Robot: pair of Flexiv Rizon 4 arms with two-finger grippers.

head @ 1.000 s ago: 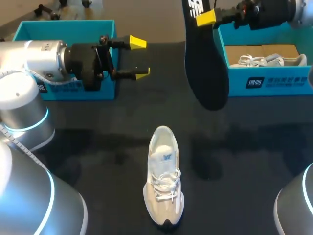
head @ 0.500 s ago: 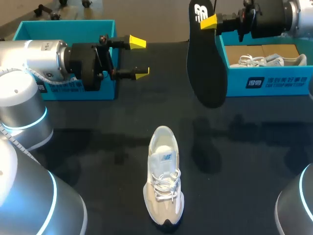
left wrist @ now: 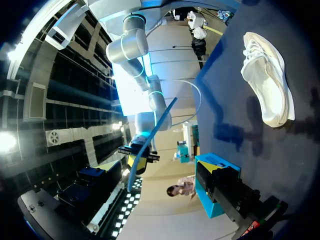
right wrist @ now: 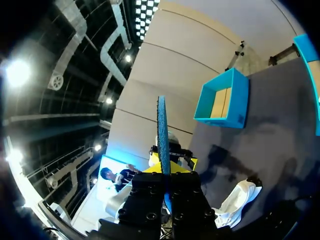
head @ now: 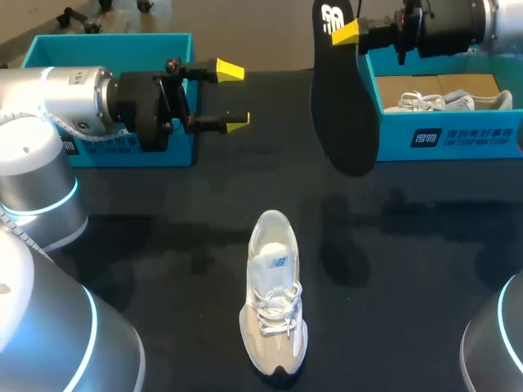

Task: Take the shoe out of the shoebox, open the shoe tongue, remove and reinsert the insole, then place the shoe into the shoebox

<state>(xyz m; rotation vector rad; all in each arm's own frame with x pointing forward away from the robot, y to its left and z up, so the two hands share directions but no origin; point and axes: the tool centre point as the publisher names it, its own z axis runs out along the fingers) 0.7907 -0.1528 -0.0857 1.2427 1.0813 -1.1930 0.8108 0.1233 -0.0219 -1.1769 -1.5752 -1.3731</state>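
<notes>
**Insole lifted clear of the shoe, with reinsertion and boxing left to do**

Your right end effector is closed on the heel end of a dark insole. The right wrist view shows the insole edge-on, pinched between both fingers. It sticks out roughly level from the grip, high above the counter and touching nothing else.

The pale laced shoe stands upright on the counter, well below that end effector and off to its left, with its toe pointing toward you. Its mouth looks open, but how far the tongue is pulled back is too small to tell.

Your left end effector hovers with its fingers spread wide and nothing between them, well apart from the shoe.

One teal shoebox sits behind the left wrist. A second teal shoebox lies just below the right end effector and holds another shoe.

Judging from this, the shoe is out of its box and the insole has been removed. You have yet to slide the insole back in and return the shoe to the shoebox.
</notes>
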